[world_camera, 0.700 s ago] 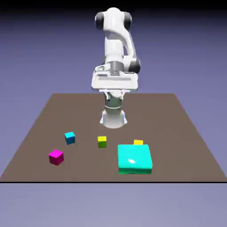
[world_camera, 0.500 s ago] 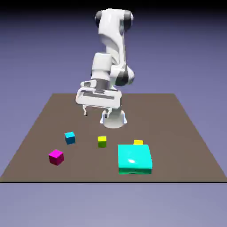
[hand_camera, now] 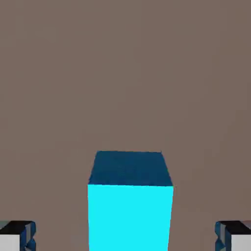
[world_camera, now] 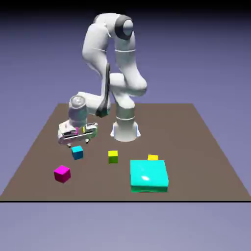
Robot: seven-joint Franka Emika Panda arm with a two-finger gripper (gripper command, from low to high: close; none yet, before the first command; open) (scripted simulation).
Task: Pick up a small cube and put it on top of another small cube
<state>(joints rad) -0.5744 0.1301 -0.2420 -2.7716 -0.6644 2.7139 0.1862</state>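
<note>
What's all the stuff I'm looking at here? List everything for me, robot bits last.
small cyan-blue cube: one, cyan top with darker blue sides, on the table toward the exterior view's left, right under the gripper.
small magenta cube: one, magenta, nearest the front on the exterior view's left.
small yellow-green cube: one, yellow-green, near the middle.
small yellow cube: one, yellow, just behind the big block, partly hidden.
large flat turquoise block: one, turquoise, front, right of middle.
brown table: one, brown, under everything.
white robot arm: one, white, rising from the table's back-middle.
gripper: one, white and grey, open, low over the cyan-blue cube.
</note>
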